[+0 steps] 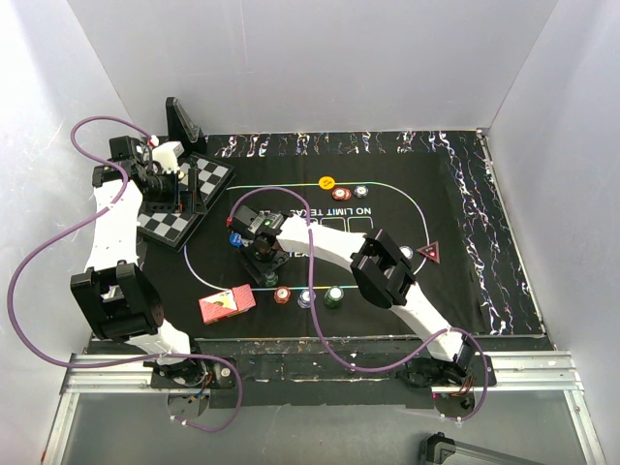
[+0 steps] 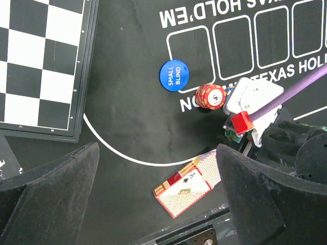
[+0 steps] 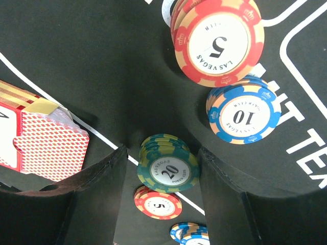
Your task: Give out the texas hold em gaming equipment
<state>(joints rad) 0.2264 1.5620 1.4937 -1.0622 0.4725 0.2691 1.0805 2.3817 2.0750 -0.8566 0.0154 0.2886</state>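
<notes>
My right gripper (image 1: 263,275) hangs low over the mat's left part, jaws slightly apart around a green 20 chip stack (image 3: 167,169); the right finger touches it and a gap shows on the left. A red 5 stack (image 3: 219,41) and a blue 10 stack (image 3: 243,115) stand just beyond it. A red-pink card box (image 1: 227,304) with an ace showing lies at the mat's near left. Red (image 1: 282,294), blue-white (image 1: 306,298) and green (image 1: 333,295) chips sit in a row near it. My left gripper (image 1: 167,189) is open and empty over the chessboard.
The chessboard (image 1: 184,199) lies at the far left, partly on the black printed mat (image 1: 455,291). The blue small-blind disc (image 2: 173,75), yellow disc (image 1: 326,182), two chips (image 1: 341,193) beside it and the dark-red triangle marker (image 1: 428,253) lie on the mat. White walls enclose the table.
</notes>
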